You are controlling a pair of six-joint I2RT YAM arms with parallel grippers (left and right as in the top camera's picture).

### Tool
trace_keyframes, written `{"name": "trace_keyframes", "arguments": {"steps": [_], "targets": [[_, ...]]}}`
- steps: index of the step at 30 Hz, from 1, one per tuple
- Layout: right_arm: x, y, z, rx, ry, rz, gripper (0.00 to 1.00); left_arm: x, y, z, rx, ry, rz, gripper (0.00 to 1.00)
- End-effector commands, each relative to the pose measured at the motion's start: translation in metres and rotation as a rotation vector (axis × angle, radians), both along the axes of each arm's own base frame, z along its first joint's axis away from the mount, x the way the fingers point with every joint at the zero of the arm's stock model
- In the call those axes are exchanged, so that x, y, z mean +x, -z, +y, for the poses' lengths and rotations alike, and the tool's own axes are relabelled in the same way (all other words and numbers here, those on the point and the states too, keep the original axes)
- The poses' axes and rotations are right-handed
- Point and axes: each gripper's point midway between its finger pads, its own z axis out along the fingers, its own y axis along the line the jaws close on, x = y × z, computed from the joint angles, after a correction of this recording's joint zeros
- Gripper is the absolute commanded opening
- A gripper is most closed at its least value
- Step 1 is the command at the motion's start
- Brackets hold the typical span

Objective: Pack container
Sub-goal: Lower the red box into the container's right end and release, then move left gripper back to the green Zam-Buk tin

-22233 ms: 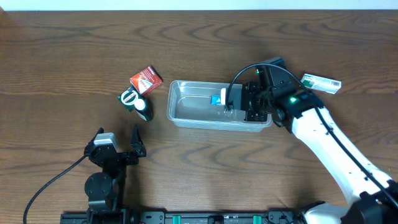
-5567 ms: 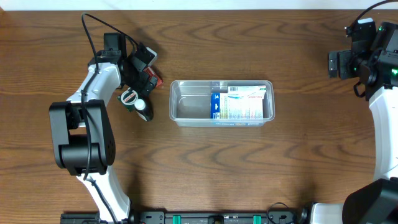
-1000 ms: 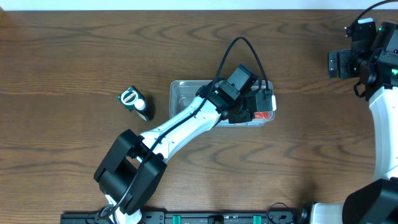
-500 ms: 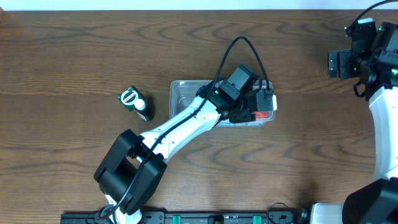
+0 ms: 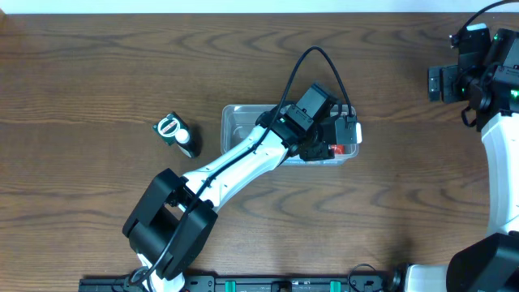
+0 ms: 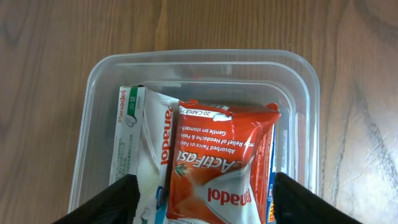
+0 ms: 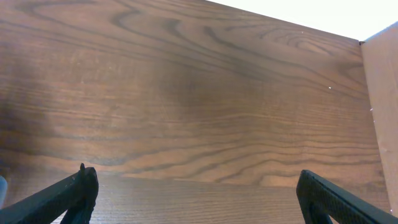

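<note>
— Where does the container (image 5: 237, 131) sit?

— Near the middle of the desk (image 5: 97, 81), long side running left to right. My left arm reaches across it from the near side, and my left tool (image 6: 204, 180) hangs over its right end.

— Is that tool gripping anything?

— No. Its fingers (image 6: 109, 200) are spread wide, one at each lower corner of the left wrist view, and neither touches anything that I can see.

— What lies in the tub?

— A red packet (image 6: 219, 167) on top, printed "Panadol ActiFast", lying between the two spread fingers. Under it and to one side is a white box (image 6: 140, 149), also marked Panadol. A blue edge of something shows along the packet's other side; I cannot tell what it is.

— And your right tool (image 7: 194, 175)?

— Spread wide as well, holding nothing, with only bare wood below it. It is at the far right edge of the desk, well apart from the container.

— Anything else out there?

— A small dark bottle (image 5: 178, 135) with a white cap and, beside it, a green and white item, on the desk to the left of the container, apart from it.
</note>
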Motion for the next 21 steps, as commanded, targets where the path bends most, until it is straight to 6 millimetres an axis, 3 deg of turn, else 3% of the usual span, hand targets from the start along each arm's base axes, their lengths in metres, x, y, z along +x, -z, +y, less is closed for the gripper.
{"name": "trace_keyframes", "arguments": {"steps": [1,5,10,13,19,21], "targets": [[0.001,0.001,-0.002,0.01,0.014,0.0,0.99,0.004,-0.043,0.001,-0.085,-0.085,-0.022,0.75],[0.001,0.001,-0.002,0.01,0.012,0.0,0.99,0.017,-0.092,0.036,-0.131,-0.321,-0.063,0.81],[0.001,0.001,-0.003,0.01,0.015,0.0,0.99,0.033,-0.126,0.126,-0.098,-0.616,-0.074,0.82],[0.001,0.001,-0.003,0.01,0.014,0.0,0.99,0.043,-0.128,0.188,-0.103,-0.846,-0.007,0.82],[0.001,0.001,-0.003,0.01,0.014,0.0,0.99,0.063,-0.106,0.317,-0.201,-1.426,0.187,0.81],[0.001,0.001,-0.003,0.01,0.014,0.0,0.99,0.066,-0.095,0.349,-0.236,-1.586,0.236,0.68]]}}
